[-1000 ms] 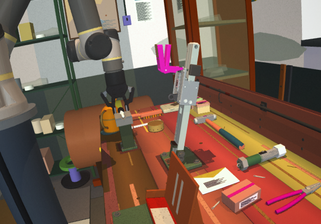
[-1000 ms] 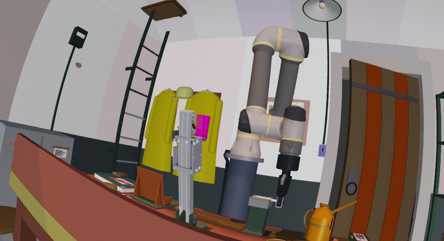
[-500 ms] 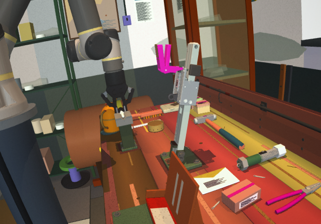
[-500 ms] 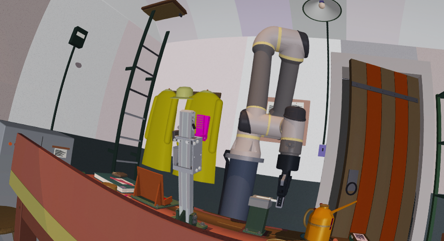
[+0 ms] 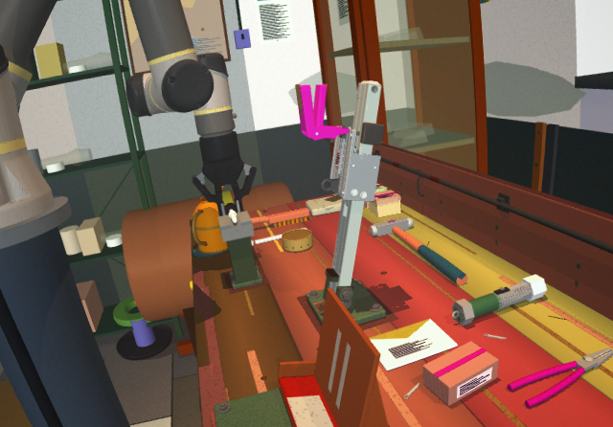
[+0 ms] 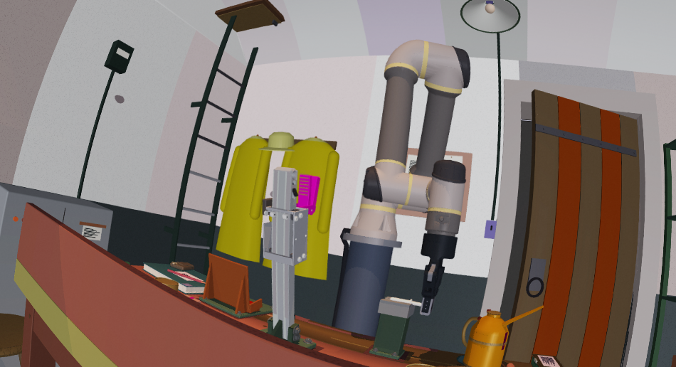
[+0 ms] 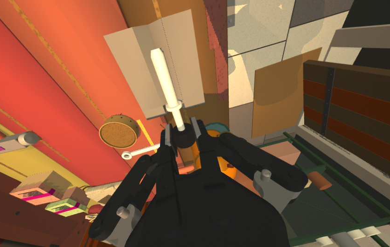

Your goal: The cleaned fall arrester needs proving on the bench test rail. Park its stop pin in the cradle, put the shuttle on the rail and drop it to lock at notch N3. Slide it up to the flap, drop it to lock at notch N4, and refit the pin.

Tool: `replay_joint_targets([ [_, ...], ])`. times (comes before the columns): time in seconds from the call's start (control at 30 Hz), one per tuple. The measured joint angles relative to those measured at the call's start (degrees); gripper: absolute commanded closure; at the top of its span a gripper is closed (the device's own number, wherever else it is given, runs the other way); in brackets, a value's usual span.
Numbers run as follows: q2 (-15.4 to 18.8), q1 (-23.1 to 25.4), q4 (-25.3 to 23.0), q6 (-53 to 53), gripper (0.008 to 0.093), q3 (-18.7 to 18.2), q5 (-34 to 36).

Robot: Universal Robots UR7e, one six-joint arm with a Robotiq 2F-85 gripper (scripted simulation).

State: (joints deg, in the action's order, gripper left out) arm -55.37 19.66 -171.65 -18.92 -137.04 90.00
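The white stop pin (image 7: 165, 82) lies along the V-groove of the grey cradle (image 5: 236, 225) on its green post, and I grip its black knurled knob (image 7: 183, 137) in my closed gripper (image 7: 181, 130) at the cradle's near end. The grey shuttle (image 5: 358, 169) sits on the upright test rail (image 5: 352, 200) in the middle of the bench, below the magenta flap (image 5: 315, 111) near the rail's top. In the second side camera my gripper (image 6: 429, 294) hangs just right of the cradle (image 6: 397, 307). The notch marks are too small to read.
An orange oil can (image 6: 487, 337) stands close behind the cradle, with a large brown drum (image 5: 158, 254) beside it. A round cork-coloured tin (image 5: 296, 239), a hammer (image 5: 421, 247), a torch (image 5: 500, 299), pink pliers (image 5: 559, 375) and a small box (image 5: 460, 372) lie on the red bench.
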Motion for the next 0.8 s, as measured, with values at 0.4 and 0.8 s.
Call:
replay_joint_targets([
  [0.4,-1.3,0.0,1.1,0.0,0.0934,-0.1,0.0],
  [0.8,-1.5,0.0,1.3,0.0,0.0934,-0.1,0.0],
])
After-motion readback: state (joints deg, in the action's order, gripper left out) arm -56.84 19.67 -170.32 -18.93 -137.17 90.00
